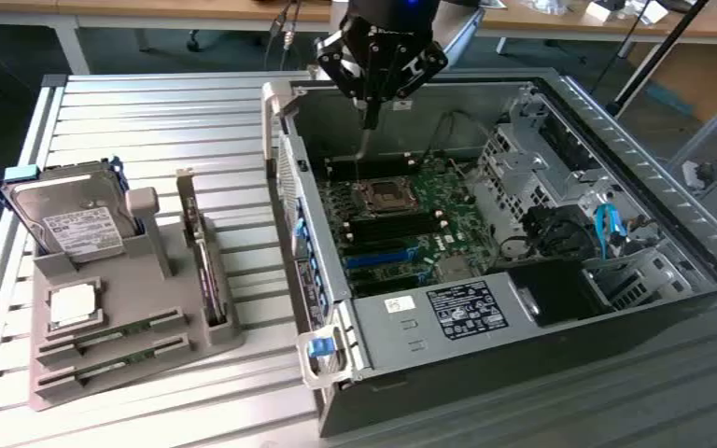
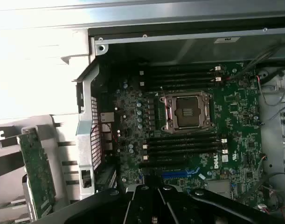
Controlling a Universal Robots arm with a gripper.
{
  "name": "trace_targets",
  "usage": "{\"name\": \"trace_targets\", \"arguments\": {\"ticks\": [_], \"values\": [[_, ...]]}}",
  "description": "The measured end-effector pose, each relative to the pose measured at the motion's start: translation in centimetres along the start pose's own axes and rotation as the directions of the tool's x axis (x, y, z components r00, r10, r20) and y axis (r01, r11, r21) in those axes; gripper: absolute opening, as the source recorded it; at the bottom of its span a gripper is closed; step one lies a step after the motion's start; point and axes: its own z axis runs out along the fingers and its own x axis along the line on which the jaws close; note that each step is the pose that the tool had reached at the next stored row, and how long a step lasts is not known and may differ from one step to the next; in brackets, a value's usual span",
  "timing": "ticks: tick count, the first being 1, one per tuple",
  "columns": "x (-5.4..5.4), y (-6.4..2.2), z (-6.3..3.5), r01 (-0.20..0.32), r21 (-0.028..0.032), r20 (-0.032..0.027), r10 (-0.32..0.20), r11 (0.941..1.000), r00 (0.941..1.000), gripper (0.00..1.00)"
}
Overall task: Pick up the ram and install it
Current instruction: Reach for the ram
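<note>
With its jaws shut on nothing visible, the claw (image 1: 370,110) hangs above the open computer case (image 1: 372,350), the ram (image 1: 112,329) lying well off toward the exterior view's left of it, slotted in a grey tray (image 1: 147,275), probably to hold it steady for grasping

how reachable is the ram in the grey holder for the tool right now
Probably yes: the ram sits uncovered in the open grey holder. The tool hangs shut over the computer case, with free space between; the upright card beside the ram might crowd it.
</note>
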Motion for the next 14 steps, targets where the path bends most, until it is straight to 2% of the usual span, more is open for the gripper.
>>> {"name": "trace_targets", "arguments": {"ticks": [2, 6, 14], "values": [[0.4, -0.03, -0.01, 0.000, 0.0001, 0.0000, 0.000, 1.0000, 1.0000, 0.11], [2.7, -0.20, -0.02, 0.000, 0.0001, -0.0001, 0.000, 1.0000, 1.0000, 0.11], [6.5, -0.49, 0.04, 0.000, 0.0001, -0.0001, 0.000, 1.0000, 1.0000, 0.11]]}}
